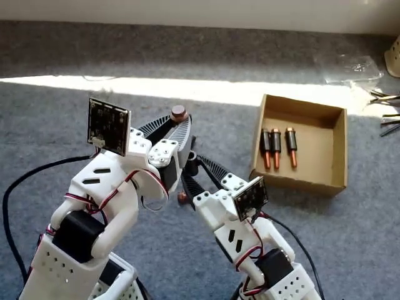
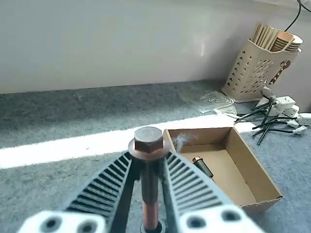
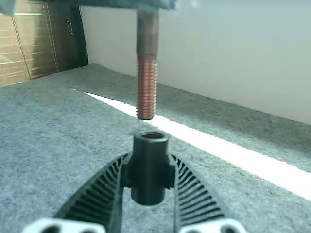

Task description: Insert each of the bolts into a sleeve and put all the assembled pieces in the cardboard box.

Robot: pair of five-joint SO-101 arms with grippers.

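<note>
My left gripper [image 1: 179, 125] [image 2: 148, 160] is shut on a copper bolt [image 1: 179, 113] [image 2: 148, 141], held upright with its hexagonal head on top. Directly below it, my right gripper [image 1: 192, 166] [image 3: 150, 165] is shut on a black sleeve [image 1: 192, 161] [image 3: 150, 167] with its bore facing up. The threaded end of the bolt [image 3: 146, 92] hangs just above the sleeve's opening, apart from it. The cardboard box [image 1: 334, 150] [image 2: 252, 179] lies to the right and holds three assembled pieces [image 1: 277, 147] side by side. One such piece [image 2: 202, 166] appears in the left wrist view.
A small copper-coloured part [image 1: 182, 197] lies on the grey carpet by the right arm, partly hidden. Behind the box are a clear plastic bag [image 1: 350, 65], dark cables [image 1: 387, 122], a power strip [image 2: 286, 104] and a perforated basket [image 2: 265, 63].
</note>
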